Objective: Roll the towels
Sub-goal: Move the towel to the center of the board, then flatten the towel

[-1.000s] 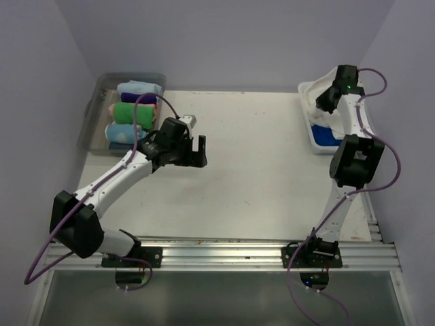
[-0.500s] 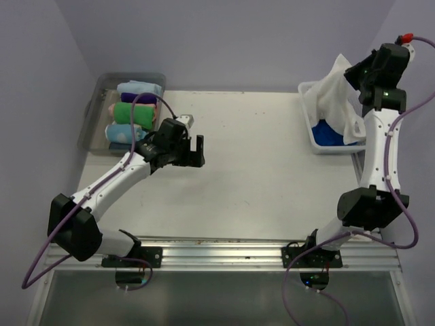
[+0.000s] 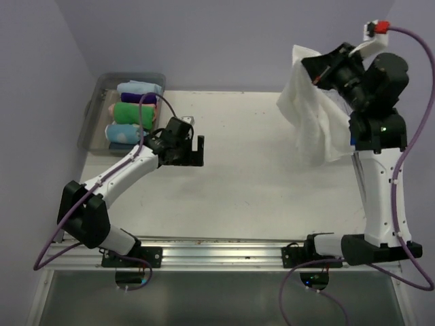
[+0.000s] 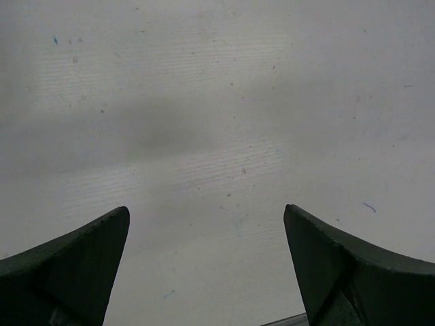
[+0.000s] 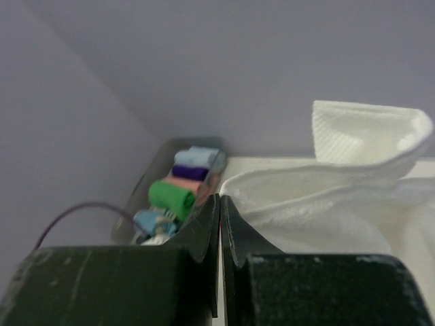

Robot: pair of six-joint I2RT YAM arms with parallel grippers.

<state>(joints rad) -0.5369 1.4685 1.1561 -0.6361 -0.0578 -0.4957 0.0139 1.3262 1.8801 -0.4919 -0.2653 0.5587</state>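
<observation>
One white towel (image 3: pixel 314 119) hangs below the right claw (image 3: pixel 311 66), which is pinched tight on its upper edge, high over the desk (image 3: pixel 258 176). With seemingly little cloth in the grip, it could slip out and land bunched; the left claw (image 3: pixel 195 151), jaws apart and empty, is well apart from it.

- A white waffle-weave cloth towel (image 3: pixel 309 115) is shown against a plain lavender wall (image 3: pixel 224 41)
- Rolled cloth towels (image 3: pixel 130 112) in pale blue, purple, pink and green are seen inside a clear grey plastic bin (image 3: pixel 92 112)
- The flat tabletop (image 4: pixel 217 102) is rendered off-white with small dark specks
- The left robot arm (image 3: pixel 122 175) is coloured white, its joints black
</observation>
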